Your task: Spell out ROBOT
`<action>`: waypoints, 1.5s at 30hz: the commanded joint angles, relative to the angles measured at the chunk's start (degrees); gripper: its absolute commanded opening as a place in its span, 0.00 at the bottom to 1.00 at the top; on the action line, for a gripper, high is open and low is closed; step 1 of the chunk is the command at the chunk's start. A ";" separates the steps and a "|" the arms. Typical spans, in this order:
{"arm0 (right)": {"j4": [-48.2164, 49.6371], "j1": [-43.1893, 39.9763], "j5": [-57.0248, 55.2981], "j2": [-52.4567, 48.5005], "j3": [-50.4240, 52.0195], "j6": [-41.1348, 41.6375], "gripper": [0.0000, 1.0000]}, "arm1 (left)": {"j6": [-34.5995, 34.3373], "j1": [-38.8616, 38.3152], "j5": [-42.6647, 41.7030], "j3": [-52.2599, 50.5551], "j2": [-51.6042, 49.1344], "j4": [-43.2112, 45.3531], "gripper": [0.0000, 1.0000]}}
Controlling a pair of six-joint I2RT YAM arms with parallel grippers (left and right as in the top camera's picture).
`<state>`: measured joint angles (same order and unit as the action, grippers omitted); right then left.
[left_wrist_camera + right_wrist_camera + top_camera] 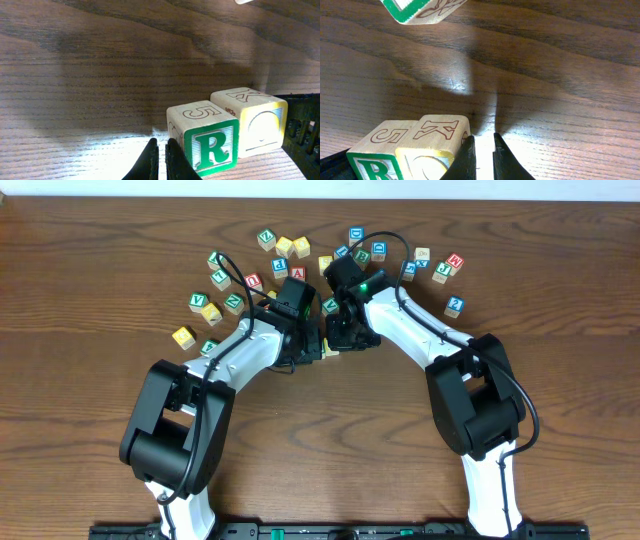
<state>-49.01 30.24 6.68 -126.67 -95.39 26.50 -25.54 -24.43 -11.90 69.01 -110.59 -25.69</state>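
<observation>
Grained wooden table point(100, 75) bears boxy R cube point(212, 150).

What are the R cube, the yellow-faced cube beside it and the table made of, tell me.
R cube: apparently pale, unvarnished wood, bare-looking top, painted or printed green frame. Yellow-faced cube: same pale wood, yellow paint on one face. Table: dark wood or wood-look laminate, streaked grain, slight sheen; cannot tell which.

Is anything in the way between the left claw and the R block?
Nothing visible. The shut left gripper sits right beside the R cube, with no block between them. The yellow-faced cube stands on the R cube's other side, not in the way.
</observation>
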 commanded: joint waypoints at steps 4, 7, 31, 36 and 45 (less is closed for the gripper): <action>-0.02 0.57 1.86 1.84 0.37 -0.70 0.08 | -0.74 -0.74 -1.64 0.96 -0.44 -0.44 0.08; -0.02 0.57 1.97 1.84 0.37 -0.85 0.09 | -0.76 -0.74 -1.64 0.96 -0.44 -0.46 0.08; -0.96 0.50 2.54 1.84 0.37 -3.93 0.08 | -1.38 -0.74 -1.64 0.96 -0.44 -1.01 0.08; -1.16 0.50 2.71 1.84 0.37 -4.33 0.08 | -1.38 -0.74 -1.64 0.96 -0.44 -1.03 0.08; -1.60 0.50 2.75 1.84 0.37 -5.33 0.09 | -1.36 -0.74 -1.64 0.96 -0.44 -1.03 0.08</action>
<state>-50.39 30.24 7.53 -126.67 -95.39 22.79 -26.81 -24.56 -12.14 69.01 -110.59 -26.63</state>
